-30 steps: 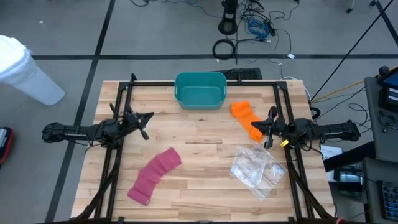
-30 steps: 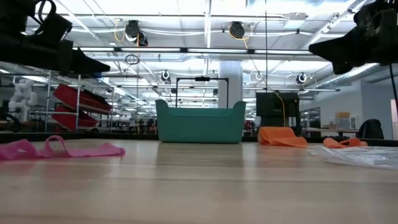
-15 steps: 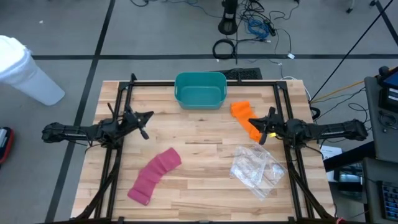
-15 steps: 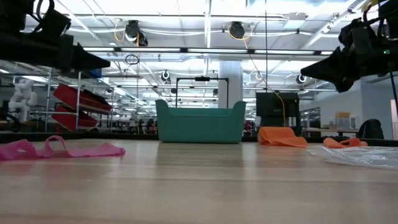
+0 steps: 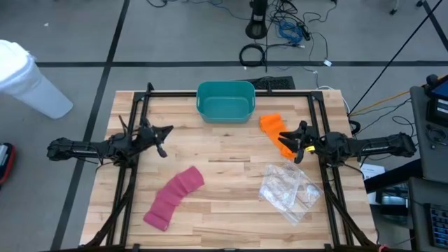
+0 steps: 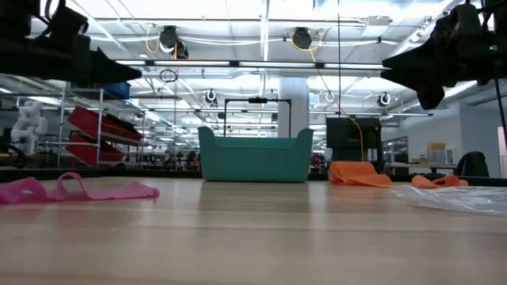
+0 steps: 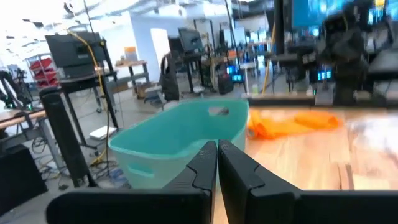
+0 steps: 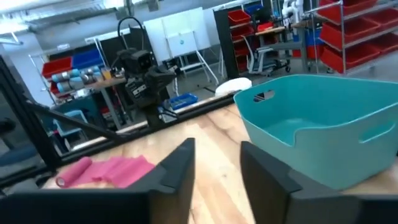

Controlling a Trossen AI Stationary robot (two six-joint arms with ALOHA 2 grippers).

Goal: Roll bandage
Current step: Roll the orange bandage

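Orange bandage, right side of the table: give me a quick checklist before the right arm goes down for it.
1. Right gripper above orange bandage: ok, over its near end.
2. Right fingers parted: ok.
3. Bandage free of the clear plastic bag: no, its near end touches the bag's edge.
4. Bandage clear of the teal bin: ok, beside it.
5. Left gripper out of the way: ok, shut, empty, on the far side.
6. Bandage lying flat: cannot tell, looks crumpled.
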